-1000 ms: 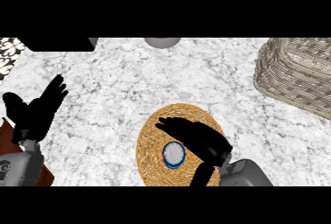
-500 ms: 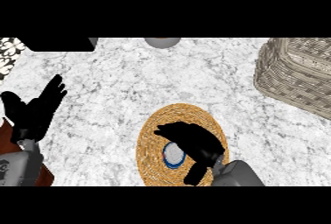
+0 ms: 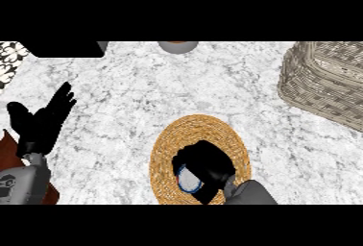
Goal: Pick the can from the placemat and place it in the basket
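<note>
One step only in hand: gripping the can (image 3: pixel 188 178) with curled right hand (image 3: pixel 205 161), on the woven placemat (image 3: pixel 195 126) by the counter's near edge. Yet to lift, carry to the wicker basket (image 3: pixel 326 81) at the far right corner, release. Resting left hand (image 3: pixel 42 122) open at left edge.

Black left hand (image 3: pixel 41 129), right hand (image 3: pixel 207 162), grey forearms (image 3: pixel 252 194)

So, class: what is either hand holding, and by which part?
The right hand curls round the can, at its side; the left hand holds nothing.
</note>
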`<state>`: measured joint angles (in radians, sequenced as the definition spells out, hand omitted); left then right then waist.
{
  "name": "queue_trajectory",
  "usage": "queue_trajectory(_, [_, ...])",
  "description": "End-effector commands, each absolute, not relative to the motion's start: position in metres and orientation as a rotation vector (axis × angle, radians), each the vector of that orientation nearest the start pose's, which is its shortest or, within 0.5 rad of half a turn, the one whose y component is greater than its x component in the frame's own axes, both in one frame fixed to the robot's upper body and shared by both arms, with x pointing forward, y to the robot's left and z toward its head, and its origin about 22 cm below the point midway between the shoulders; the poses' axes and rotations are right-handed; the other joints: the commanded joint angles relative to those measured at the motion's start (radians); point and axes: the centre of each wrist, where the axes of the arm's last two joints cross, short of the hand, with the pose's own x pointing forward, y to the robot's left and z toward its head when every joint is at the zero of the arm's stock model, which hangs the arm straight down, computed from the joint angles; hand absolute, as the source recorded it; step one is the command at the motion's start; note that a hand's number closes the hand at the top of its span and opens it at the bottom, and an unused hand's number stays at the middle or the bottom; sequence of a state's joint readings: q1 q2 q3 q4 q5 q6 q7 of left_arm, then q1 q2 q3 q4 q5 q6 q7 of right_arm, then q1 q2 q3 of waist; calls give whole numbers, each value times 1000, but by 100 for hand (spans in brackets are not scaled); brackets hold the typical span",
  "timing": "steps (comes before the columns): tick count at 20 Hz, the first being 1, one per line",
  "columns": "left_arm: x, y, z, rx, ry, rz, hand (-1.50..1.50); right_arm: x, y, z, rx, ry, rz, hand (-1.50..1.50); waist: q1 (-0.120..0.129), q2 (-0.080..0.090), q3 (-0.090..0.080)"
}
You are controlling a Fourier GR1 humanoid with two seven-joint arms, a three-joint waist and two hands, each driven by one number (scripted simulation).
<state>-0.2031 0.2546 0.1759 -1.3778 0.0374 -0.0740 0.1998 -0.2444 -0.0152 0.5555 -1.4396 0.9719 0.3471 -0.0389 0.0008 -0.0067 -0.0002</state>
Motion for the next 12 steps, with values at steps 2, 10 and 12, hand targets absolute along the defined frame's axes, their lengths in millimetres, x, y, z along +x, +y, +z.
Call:
queue_trajectory(2, [293, 332, 41, 205, -1379, -69, 0, 243, -95, 6, -384, -1351, 1382, 150, -9, 5, 0])
queue_trajectory(10, [284, 318, 24, 183, -1387, -65, 0, 249, -90, 2, -613, -1190, 1067, 150, 7, 7, 0])
queue_trajectory(12, [279, 313, 53, 186, -1382, -92, 0, 222, -88, -19, -597, -1183, 1059, 150, 7, 5, 1])
